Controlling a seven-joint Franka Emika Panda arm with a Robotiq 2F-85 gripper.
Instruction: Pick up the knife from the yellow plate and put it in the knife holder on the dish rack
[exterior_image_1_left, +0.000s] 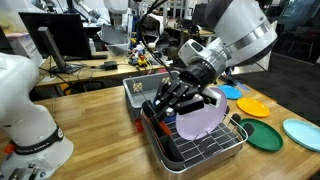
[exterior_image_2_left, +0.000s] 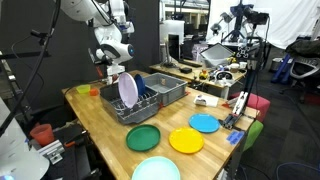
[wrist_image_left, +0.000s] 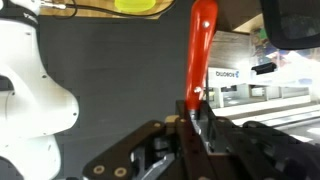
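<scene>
Robot claw (wrist_image_left: 196, 108) pinching orange knife (wrist_image_left: 203, 45), wooden table (exterior_image_2_left: 98, 122) bearing dish rack (exterior_image_1_left: 205, 152) and yellow plate (exterior_image_2_left: 186, 141), cluttered lab desks (exterior_image_1_left: 95, 66) behind

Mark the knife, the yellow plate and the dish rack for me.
knife (wrist_image_left: 203, 45): wrist view, middle of its visible orange-red length.
yellow plate (exterior_image_2_left: 186, 141): in an exterior view, centre of its bare face.
dish rack (exterior_image_1_left: 215, 150): in an exterior view, its front wire side.

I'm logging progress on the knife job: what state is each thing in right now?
gripper: shut on the knife
knife: held, clear of the yellow plate
yellow plate: flat on the table, bare
dish rack: one pale plate and one blue plate standing upright in it
green plate: flat on the table, bare
</scene>
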